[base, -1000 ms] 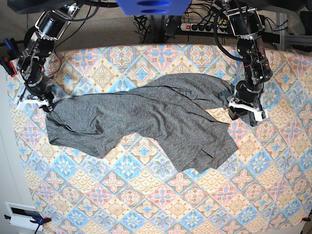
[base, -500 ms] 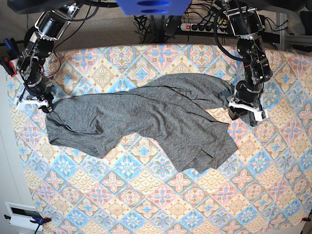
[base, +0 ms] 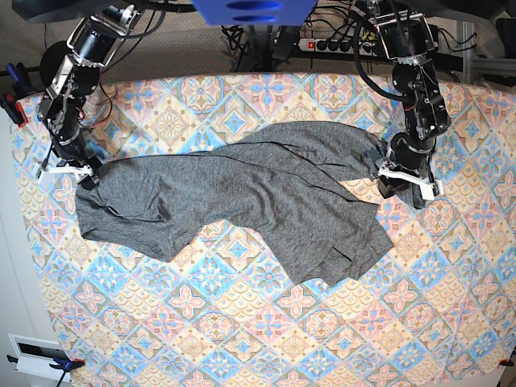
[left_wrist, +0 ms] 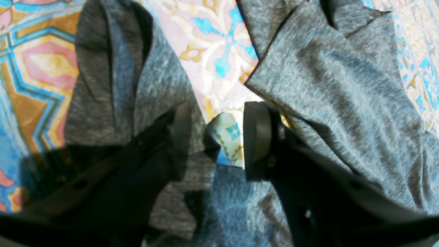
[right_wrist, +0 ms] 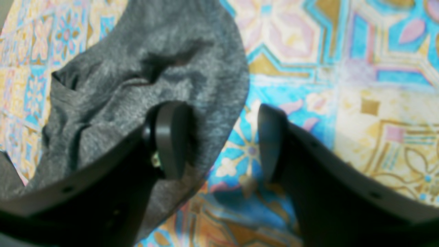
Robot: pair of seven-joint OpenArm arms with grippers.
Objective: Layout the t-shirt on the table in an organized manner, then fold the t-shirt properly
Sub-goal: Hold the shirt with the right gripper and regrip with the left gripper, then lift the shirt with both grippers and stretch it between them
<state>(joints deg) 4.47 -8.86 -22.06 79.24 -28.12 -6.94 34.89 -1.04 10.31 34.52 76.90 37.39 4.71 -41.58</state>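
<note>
Lying crumpled across the middle of the bench (base: 266, 339), the dark heather-grey t-shirt (base: 242, 197) stretches in a wrinkled band from the left edge of the base view toward the right, with a flap hanging down toward the lower centre. The bench is covered in a cloth of blue, pink and cream tile medallions.

The right end effector (right_wrist: 214, 140) (at the left of the base view) sits at the shirt's far end with its jaws spread apart; one finger (right_wrist: 169, 139) rests over the grey fabric, the other stands over bare patterned cloth, and nothing is pinched between them.

The left end effector (left_wrist: 212, 140) is at the opposite end of the shirt. Its jaws stand partly apart with folds of grey knit around and beneath them; patterned cloth shows through the gap, and whether any fabric is gripped cannot be told.
</note>
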